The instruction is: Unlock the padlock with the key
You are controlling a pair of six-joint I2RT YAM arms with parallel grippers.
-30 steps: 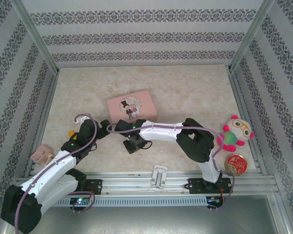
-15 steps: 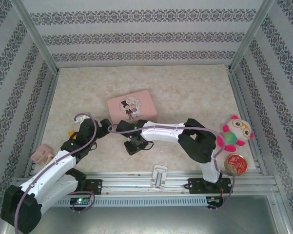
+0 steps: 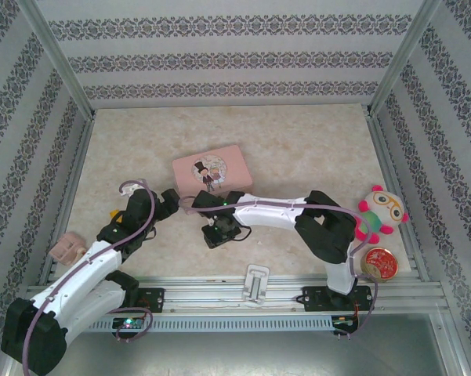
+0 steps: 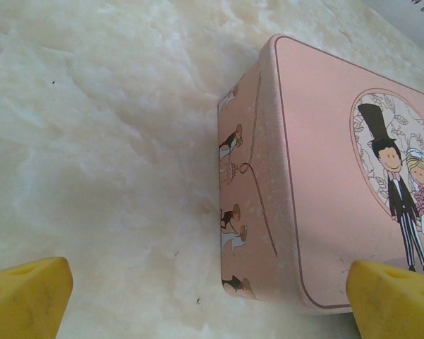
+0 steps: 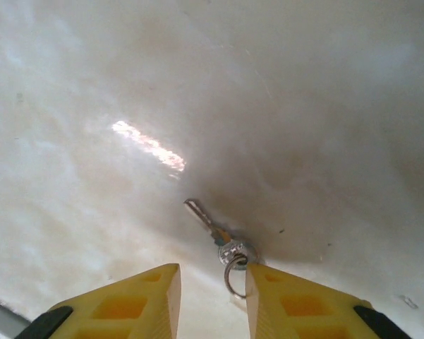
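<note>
1. While the left gripper hangs wide open and empty at the pink tin's near-left corner, the right gripper sits just at the tin's near side.
2. Right fingers stand close together, with a small gap between them.
3. Key lies flat on the table, its ring in that gap; contact unclear.

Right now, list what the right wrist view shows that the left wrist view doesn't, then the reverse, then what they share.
Right wrist view alone: a small metal key on a ring, lying flat. Its ring end sits in the narrow gap between the jaws.

Left wrist view alone: a pink tin with a cartoon bride and groom on its lid. It lies ahead and to the right, and the jaws are spread wide.

Both: the pale marbled table and yellow jaws at the bottom edge of the picture.
</note>
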